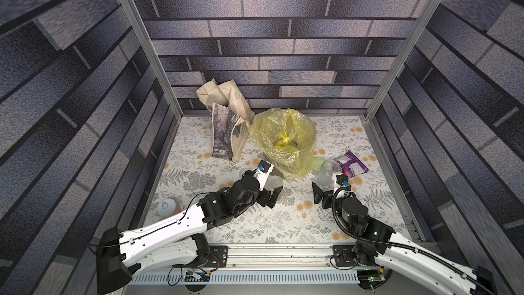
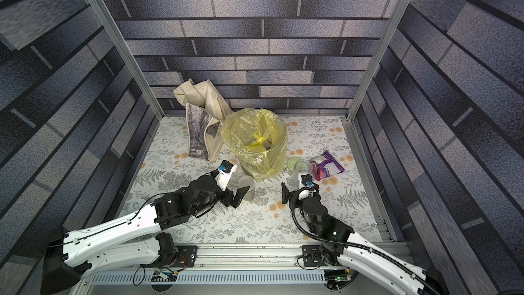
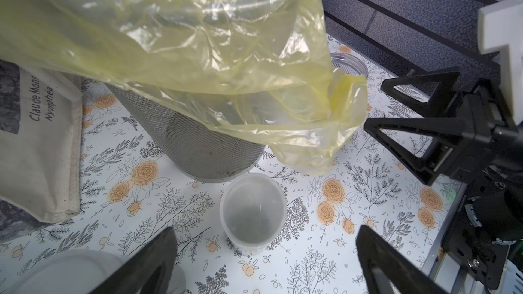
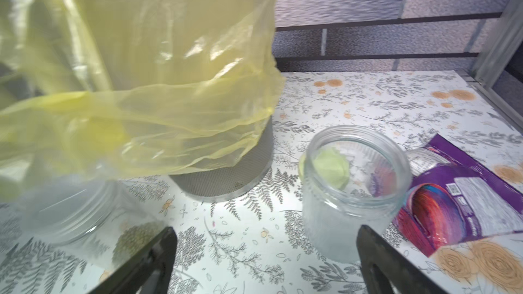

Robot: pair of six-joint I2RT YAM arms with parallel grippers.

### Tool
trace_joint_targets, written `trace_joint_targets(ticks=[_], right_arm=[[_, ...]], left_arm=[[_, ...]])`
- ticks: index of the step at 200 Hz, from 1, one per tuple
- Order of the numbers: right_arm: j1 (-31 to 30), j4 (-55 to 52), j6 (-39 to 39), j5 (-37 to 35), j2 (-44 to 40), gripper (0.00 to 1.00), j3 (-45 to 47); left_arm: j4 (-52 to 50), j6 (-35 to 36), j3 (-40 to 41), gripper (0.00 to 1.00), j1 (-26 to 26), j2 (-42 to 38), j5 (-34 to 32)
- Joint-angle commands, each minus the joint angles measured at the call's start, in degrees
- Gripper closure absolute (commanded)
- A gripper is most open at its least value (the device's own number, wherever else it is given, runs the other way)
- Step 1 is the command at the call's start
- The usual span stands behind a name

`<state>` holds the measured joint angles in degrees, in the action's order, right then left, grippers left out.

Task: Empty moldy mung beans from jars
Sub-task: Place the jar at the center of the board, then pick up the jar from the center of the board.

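L gripper [image 3: 266,231] is wide open & holds nothing. A slim jar [image 3: 252,213] stands up on the table [image 1: 255,222] just past its 2 fingers, not touching them. The jar has no lid on. Its bottom looks dark, but I can't tell if that is beans. It sits right by the foot of the grey mesh bucket [image 3: 198,148], under the hanging edge of the yellow bag [image 1: 283,137].

R gripper [image 4: 266,231] is wide open too, w/ nothing in it. The ribbed jar [image 4: 353,193] stands just ahead of 1 finger, near but apart. It has no lid & looks empty. Its pale green lid [image 2: 293,162] lies flat on the table right behind it, btwn the jar & the bucket. A purple packet [image 1: 353,164] lies next to the jar on the other side.

Mung beans [image 4: 135,238]: a small olive-green patch shows in the R wrist view, at a blurry jar [image 4: 70,213] low beside the bucket. Can't tell if that is the same slim jar.

A cream tote bag [image 1: 226,126] stands at the back, touching the yellow bag.
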<state>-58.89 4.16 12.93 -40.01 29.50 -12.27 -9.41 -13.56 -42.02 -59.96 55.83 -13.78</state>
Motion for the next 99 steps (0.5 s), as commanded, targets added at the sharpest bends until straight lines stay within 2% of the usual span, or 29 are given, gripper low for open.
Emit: trace_joint_targets(ticks=[1, 14, 47, 99], right_arm=[[-9.1, 5.2, -5.6, -12.4, 5.4, 0.0, -3.0], [-12.5, 10.0, -6.2, -14.8, 7.8, 0.0, -2.6], [-12.7, 18.3, -4.8, -15.7, 8.2, 0.0, 1.3], [-12.6, 15.5, -8.0, -14.5, 1.8, 0.0, 3.1]], left_arm=[[1.6, -1.2, 0.2, 0.0, -0.7, 0.3, -0.5], [1.6, -1.3, 0.2, 0.0, -0.7, 0.3, -0.6], [1.5, -1.4, 0.5, 0.0, -0.9, 0.1, -0.7], [1.6, -0.9, 1.8, 0.0, -0.2, 2.2, -2.6]])
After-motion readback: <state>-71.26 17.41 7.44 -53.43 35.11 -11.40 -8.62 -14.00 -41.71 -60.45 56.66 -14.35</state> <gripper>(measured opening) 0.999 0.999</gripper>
